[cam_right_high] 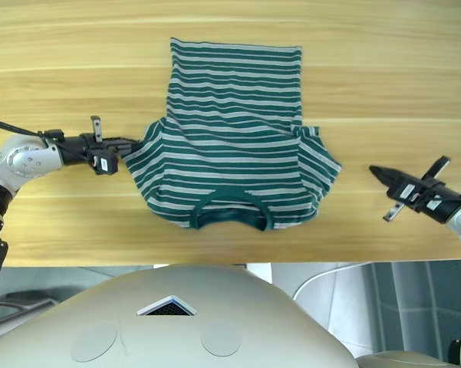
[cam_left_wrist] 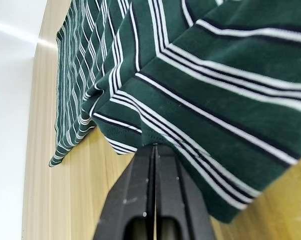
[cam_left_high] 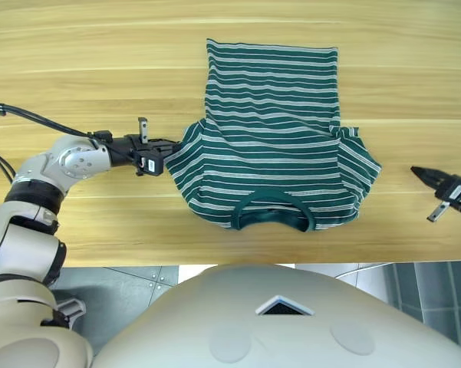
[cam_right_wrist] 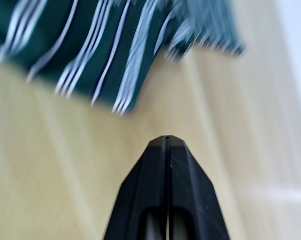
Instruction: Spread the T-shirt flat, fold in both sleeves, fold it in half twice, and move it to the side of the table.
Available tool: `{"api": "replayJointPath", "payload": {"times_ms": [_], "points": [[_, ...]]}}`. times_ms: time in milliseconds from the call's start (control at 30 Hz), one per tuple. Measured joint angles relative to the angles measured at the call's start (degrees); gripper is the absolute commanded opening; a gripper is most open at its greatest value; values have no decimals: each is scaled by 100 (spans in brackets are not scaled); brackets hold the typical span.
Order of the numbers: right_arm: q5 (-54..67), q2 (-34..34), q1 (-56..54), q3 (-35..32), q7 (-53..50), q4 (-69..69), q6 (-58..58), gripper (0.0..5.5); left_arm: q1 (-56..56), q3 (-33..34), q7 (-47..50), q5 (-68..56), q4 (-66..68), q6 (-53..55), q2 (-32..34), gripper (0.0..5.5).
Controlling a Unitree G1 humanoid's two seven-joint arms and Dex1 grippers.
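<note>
Lying on a pale wooden table (cam_left_high: 77, 69) is a dark green T-shirt (cam_left_high: 272, 115) with thin white stripes. It sits near the middle of the table, slightly toward the near edge. Its round collar (cam_left_high: 272, 211) points to the near edge and its bottom hem lies on the far side. The body of the shirt forms a fairly smooth rectangle stretching away from the robot. The shoulder part, nearer the robot, is wider, and both short sleeves stick out to the sides.

The left sleeve (cam_left_high: 188, 157) is drawn out to a point toward the left. The left gripper (cam_left_high: 171, 146) meets that point, low over the table, its black fingers clenched on the edge of the sleeve hem. In the left wrist view the two fingers (cam_left_wrist: 140, 190) are pressed together with the striped cloth fanning out from their tip.

The right sleeve (cam_left_high: 360, 161) is a little bunched and rumpled where it joins the body. The right gripper (cam_left_high: 419, 172) is to the right of it, well apart from the cloth, near the right edge of the table. Its tip points back toward the shirt. Its fingers are pinched together with nothing between them, over bare wood.
</note>
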Motion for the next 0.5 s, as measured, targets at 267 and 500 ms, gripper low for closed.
{"api": "replayJointPath", "payload": {"times_ms": [267, 500], "points": [[-307, 389, -315, 1101, 615, -800, 238, 0, -93, -124, 133, 80, 27, 0, 5, 3], [-751, 536, -556, 1440, 556, -33, 111, 0, -187, -191, 249, 152, 118, 30, -13, 3]]}}
